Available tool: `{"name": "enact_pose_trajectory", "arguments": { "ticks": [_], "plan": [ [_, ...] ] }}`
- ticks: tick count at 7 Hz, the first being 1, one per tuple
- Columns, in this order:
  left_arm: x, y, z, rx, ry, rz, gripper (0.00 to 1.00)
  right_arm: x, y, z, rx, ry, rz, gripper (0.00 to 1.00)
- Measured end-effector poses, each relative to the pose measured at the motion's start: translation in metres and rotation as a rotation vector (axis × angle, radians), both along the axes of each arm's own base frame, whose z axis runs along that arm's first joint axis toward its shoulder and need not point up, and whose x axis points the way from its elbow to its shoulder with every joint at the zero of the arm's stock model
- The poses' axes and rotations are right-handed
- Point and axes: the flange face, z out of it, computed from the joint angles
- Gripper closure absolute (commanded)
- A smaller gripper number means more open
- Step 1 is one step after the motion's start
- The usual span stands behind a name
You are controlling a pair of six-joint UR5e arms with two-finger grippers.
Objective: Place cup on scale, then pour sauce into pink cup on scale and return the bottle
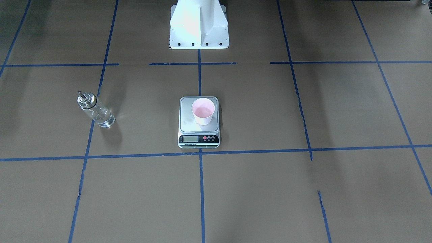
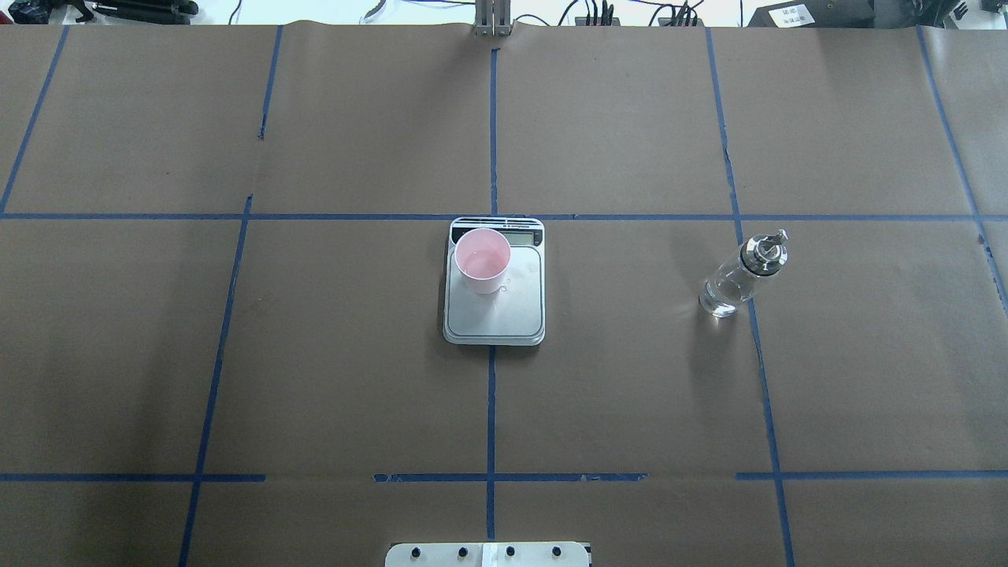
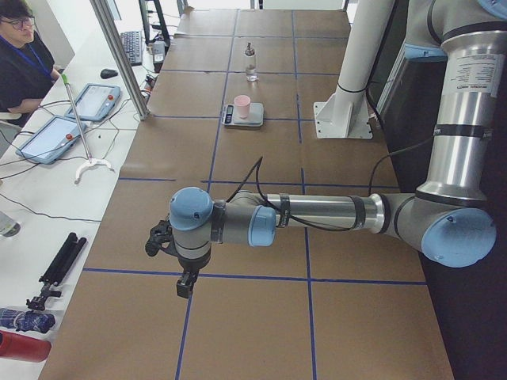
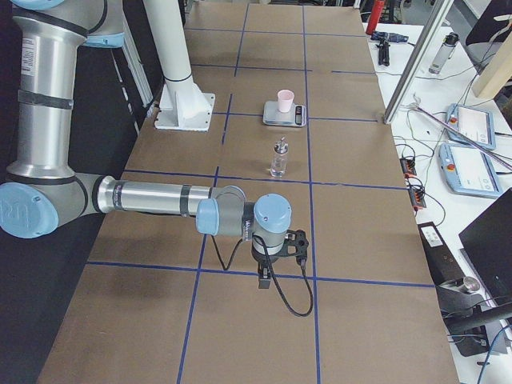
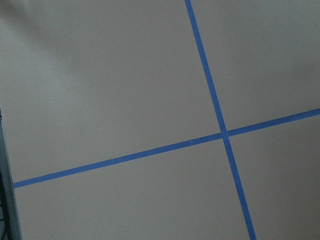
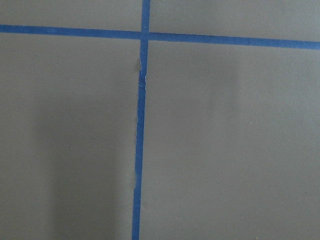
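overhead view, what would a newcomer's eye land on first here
The pink cup standing on the silver scale at the centre of the table stands out first. Next comes the clear glass bottle, upright and alone on the robot's right. The left arm and right arm reach out far from both.

Clear glass bottle (image 2: 732, 282), brushed-metal scale (image 2: 494, 311), matt paper cup (image 2: 483, 261)

The left arm (image 3: 317, 212) and right arm (image 4: 152, 197) match — brushed silver tubes, pale blue caps on grey joints, a thin black cable looping off each wrist. The left gripper (image 3: 184, 290) and right gripper (image 4: 263, 282) are black. The white tapered pedestal (image 1: 199, 25) has dark screws along its foot.
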Motion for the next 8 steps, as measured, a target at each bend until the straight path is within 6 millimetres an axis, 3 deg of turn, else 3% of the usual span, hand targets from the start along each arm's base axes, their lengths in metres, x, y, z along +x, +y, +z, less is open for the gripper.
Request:
{"name": "enact_pose_trajectory", "arguments": {
  "ticks": [2, 5, 8],
  "plan": [
    [0.004, -0.001, -0.002, 0.003, 0.013, 0.008, 0.00, 0.000, -0.001, -0.001, 0.022, -0.004, -0.001, 0.00],
    [0.029, 0.003, 0.004, -0.006, 0.059, 0.053, 0.00, -0.001, -0.001, 0.000, 0.027, -0.006, -0.002, 0.00],
    [0.032, 0.005, 0.005, -0.006, 0.063, 0.058, 0.00, -0.001, 0.000, 0.000, 0.027, -0.006, -0.002, 0.00]
  ]
}}
